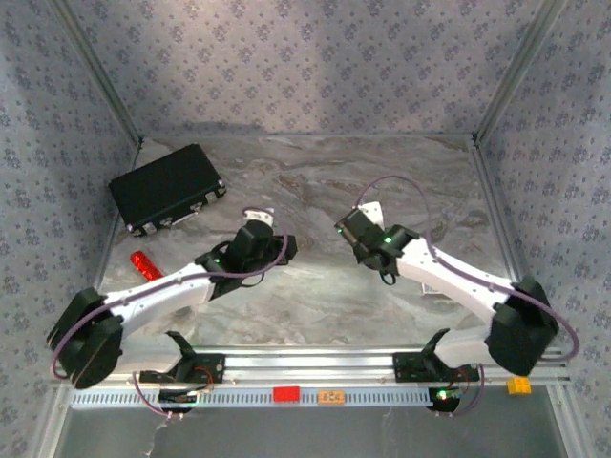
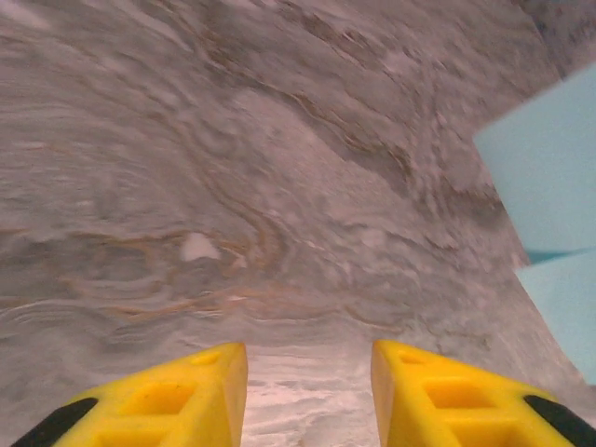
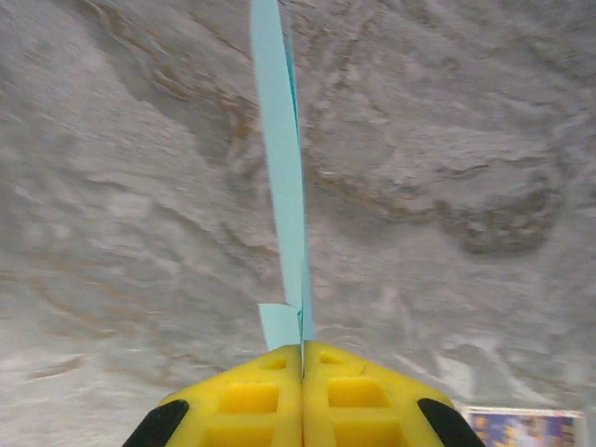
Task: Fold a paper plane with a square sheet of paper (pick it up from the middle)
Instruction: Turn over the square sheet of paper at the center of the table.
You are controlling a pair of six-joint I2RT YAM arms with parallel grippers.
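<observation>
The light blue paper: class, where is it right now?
In the right wrist view the light blue paper stands edge-on, pinched in the shut right pincer above the marble table; the left wrist view shows it at the right edge.

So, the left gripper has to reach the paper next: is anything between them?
Nothing visible does. Bare table lies between the open left gripper and the paper, which sits at the right of the left wrist view. The right gripper is shut on the paper.
</observation>
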